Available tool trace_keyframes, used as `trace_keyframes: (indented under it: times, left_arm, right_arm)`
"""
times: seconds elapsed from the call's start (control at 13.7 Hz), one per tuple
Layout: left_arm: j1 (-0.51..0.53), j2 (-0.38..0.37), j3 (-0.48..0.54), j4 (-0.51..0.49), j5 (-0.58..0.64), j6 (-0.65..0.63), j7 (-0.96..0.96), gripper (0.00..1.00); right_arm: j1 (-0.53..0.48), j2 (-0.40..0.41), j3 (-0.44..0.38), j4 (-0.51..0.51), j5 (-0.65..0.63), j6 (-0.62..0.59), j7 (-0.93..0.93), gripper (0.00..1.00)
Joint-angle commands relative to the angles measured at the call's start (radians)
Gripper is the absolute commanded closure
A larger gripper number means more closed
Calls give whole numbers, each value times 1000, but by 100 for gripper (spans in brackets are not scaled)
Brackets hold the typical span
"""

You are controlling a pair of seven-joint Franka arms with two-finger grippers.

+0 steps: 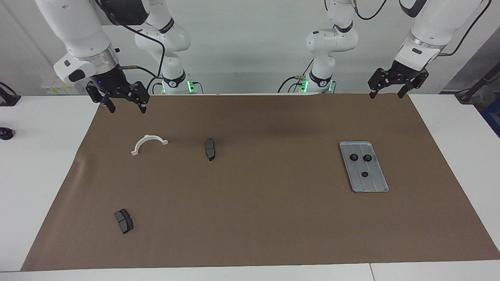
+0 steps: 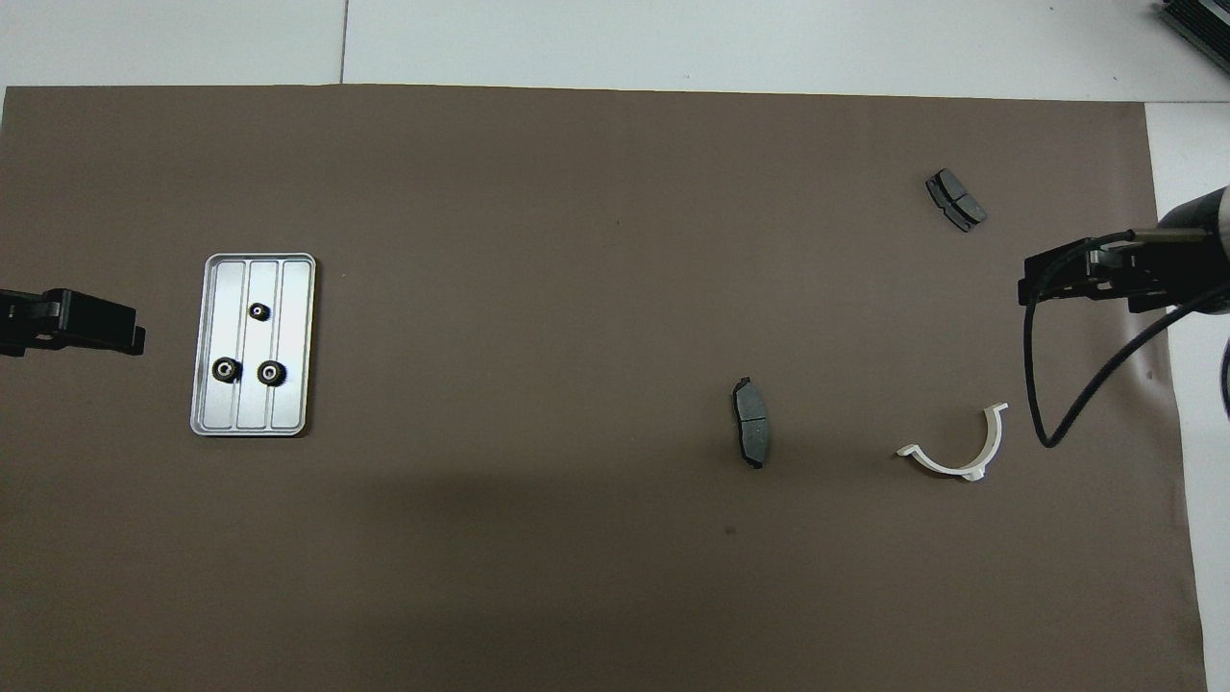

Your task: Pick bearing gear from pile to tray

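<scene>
Gears [image 1: 361,162] all sit inside tray [image 1: 363,166] at frame right, below left gripper [image 1: 389,93]; right gripper [image 1: 125,106] hangs upper left; both jaws released, empty.

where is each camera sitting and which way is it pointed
Facing view: high across the table, looking at the robots; both arms show, left tool and right tool raised and open.
Overhead view: high above the robots' end, looking steeply down; only the tools show at its edges.
Shared: the tray with three gears, two brake pads and the white bracket.
</scene>
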Motion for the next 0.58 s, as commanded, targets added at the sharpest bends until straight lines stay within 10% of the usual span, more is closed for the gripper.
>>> trace_keyframes:
  times: [0.0, 0.51]
  left_arm:
    - [2, 4, -1, 16, -16, -25, 15, 0]
    - [6, 4, 4, 21, -36, -32, 14, 0]
  right_arm:
    - [-4, -5, -3, -4, 5, -8, -22, 0]
    - [-7, -5, -3, -4, 5, -11, -20, 0]
